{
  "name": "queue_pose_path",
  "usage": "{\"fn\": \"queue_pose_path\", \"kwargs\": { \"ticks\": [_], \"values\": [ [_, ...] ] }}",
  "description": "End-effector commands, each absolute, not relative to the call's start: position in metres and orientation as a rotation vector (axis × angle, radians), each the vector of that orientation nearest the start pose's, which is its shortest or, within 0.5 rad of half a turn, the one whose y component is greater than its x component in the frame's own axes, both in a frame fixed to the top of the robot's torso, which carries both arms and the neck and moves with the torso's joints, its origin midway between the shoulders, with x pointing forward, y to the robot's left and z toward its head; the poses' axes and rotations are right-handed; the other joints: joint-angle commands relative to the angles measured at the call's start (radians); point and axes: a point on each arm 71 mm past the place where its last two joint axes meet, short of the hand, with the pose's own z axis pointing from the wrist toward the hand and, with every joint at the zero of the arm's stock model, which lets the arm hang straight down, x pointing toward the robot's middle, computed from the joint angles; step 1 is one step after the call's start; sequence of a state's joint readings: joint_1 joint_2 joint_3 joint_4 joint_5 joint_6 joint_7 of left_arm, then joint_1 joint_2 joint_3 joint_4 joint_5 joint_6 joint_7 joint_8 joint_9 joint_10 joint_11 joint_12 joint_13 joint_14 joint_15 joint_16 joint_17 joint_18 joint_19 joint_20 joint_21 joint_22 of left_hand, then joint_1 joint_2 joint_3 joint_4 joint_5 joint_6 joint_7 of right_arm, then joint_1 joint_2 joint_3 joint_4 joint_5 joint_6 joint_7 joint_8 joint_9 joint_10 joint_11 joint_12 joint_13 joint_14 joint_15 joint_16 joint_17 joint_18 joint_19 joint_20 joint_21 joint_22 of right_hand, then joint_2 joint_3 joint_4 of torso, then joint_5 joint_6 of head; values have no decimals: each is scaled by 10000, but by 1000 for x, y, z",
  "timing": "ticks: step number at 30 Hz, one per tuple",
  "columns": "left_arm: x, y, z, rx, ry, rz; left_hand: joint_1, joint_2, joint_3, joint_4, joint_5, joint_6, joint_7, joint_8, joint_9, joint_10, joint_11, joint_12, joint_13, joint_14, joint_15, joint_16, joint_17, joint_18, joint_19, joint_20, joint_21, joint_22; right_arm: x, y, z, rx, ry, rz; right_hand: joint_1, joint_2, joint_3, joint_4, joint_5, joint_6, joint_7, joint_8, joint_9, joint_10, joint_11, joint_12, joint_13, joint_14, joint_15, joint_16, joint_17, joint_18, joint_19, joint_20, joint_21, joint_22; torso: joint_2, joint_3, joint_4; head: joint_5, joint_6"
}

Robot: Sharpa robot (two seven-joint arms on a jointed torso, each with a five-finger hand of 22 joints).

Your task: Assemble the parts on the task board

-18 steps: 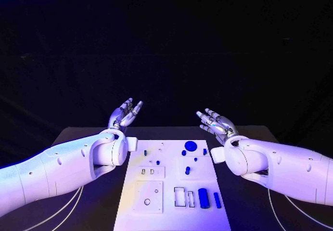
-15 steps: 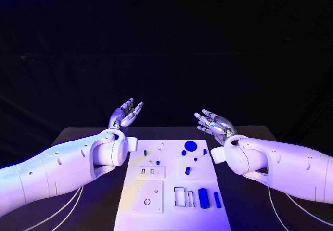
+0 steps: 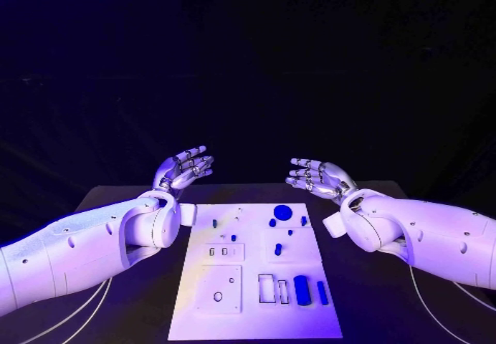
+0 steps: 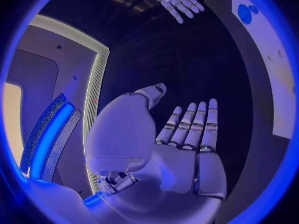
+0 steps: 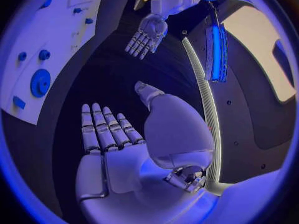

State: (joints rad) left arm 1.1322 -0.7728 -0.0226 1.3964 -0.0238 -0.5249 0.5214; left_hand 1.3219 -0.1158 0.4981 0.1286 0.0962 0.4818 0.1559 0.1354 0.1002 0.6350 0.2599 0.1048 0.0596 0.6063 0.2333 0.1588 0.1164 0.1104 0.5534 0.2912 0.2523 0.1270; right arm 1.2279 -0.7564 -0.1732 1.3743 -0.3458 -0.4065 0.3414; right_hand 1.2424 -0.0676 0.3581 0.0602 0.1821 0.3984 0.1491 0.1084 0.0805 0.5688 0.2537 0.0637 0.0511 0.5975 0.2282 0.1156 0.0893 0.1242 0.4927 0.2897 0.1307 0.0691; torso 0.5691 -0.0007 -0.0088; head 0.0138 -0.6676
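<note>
The white board (image 3: 255, 276) lies flat on the table, between and below the left hand (image 3: 183, 170) and right hand (image 3: 320, 177), both raised beyond its far edge and holding nothing. A blue disc (image 3: 282, 211) sits nearest the right hand; a blue cylinder (image 3: 301, 288) and a thinner bar (image 3: 322, 291) lie at the board's near end.

A lab test stand: black-draped table (image 3: 124, 208), white task board (image 3: 255, 315) under staged light.

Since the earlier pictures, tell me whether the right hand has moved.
Yes. Against the board, the right hand has turned its fingers inward, toward the left hand.
</note>
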Motion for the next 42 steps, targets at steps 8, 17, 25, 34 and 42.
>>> {"fn": "queue_pose_path", "kwargs": {
  "ticks": [8,17,25,34,42],
  "values": [
    [498,224,-197,-10584,12192,-14033,440,-146,137,-413,-75,1559,1290,501,325,1845,-201,166,67,1552,-249,478,277,299,622,-12,244,-40,505,-211,-198,3662,15383,10775,1021,-622,959,-675,-27,4326,1037,1042,651,4211,-555,30,124,3909,-701,668,354,609,3291,-166,955,115,264,111,44,-38,3],
    [492,229,-186,-9977,12730,-14580,531,-347,380,-618,-85,3095,1076,1088,630,3042,-500,153,78,2729,-620,894,633,717,1746,-66,905,120,507,-206,-190,558,16167,9248,977,-1026,1577,-599,-45,5460,582,1357,783,5844,-1118,152,194,6263,-1519,1689,1182,615,5027,-960,2103,593,579,206,99,-79,92],
    [477,225,-172,-9167,13270,-15761,518,-528,512,-759,-73,3480,802,1336,742,3766,-755,23,71,3359,-884,1063,973,730,2614,-392,1706,448,503,-194,-184,-2179,16613,7843,974,-1336,1365,-600,-198,5951,261,1356,991,6634,-1552,-14,174,7861,-2098,2983,2964,554,6103,-1683,3923,1703,909,275,185,-200,201],
    [469,221,-161,-8888,13495,-16085,437,-586,469,-797,-95,3573,736,1403,804,4095,-857,-183,71,4043,-1080,1274,1369,717,2994,-636,2384,783,501,-182,-181,-3651,16602,6371,789,-1840,1266,-265,-375,5901,103,1184,1308,6315,-1619,85,495,8443,-2194,5001,5254,560,6552,-1890,5288,2720,1194,348,274,-325,207],
    [467,219,-157,-8744,13471,-16220,267,-732,313,-737,-89,3509,735,1369,809,4115,-845,-310,70,3879,-1050,1121,1480,693,3104,-678,2738,971,503,-170,-181,-4124,16362,5654,858,-1844,718,87,-528,5647,48,1075,1719,5580,-1622,548,1104,8946,-2198,9641,9421,-36,7932,-1876,9343,7727,1374,405,353,-341,200]
  ]
}}
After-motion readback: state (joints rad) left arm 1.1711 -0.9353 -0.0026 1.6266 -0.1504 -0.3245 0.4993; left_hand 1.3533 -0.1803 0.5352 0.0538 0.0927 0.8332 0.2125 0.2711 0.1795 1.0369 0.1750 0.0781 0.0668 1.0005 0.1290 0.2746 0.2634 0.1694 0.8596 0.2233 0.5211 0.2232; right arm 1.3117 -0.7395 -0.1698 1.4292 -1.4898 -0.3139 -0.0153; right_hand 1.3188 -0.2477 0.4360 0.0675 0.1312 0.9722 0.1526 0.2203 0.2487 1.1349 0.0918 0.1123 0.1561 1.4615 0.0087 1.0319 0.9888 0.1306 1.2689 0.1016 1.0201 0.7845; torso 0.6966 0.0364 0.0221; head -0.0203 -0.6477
